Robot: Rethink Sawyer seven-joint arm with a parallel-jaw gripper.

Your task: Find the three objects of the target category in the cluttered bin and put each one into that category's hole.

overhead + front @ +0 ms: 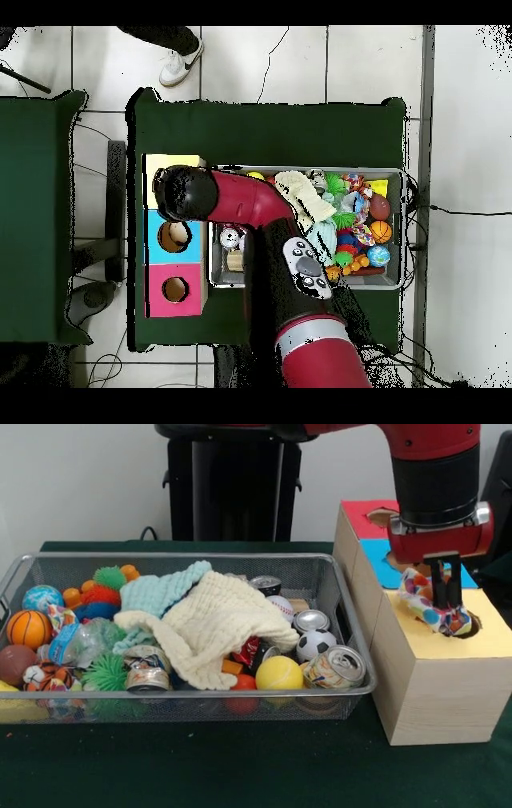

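Over the yellow-topped section of the blocky wooden box [436, 664], the gripper [446, 610] has its dark fingers clamped on a crinkly polka-dot wrapped object [428, 606], whose lower end sits at the round hole [472, 626] in that section. Beside the box on the green cloth-covered worktop [240, 768], the silvery wire-mesh bin [184, 568] holds a waffle-textured cream cloth [216, 628] and a pale teal cloth [164, 590] draped over smooth balls, spiky rubbery balls and shiny metal cans. Among them are a yellow ball [279, 674], a soccer-patterned ball [316, 644] and a dented can [336, 666] lying on its side.
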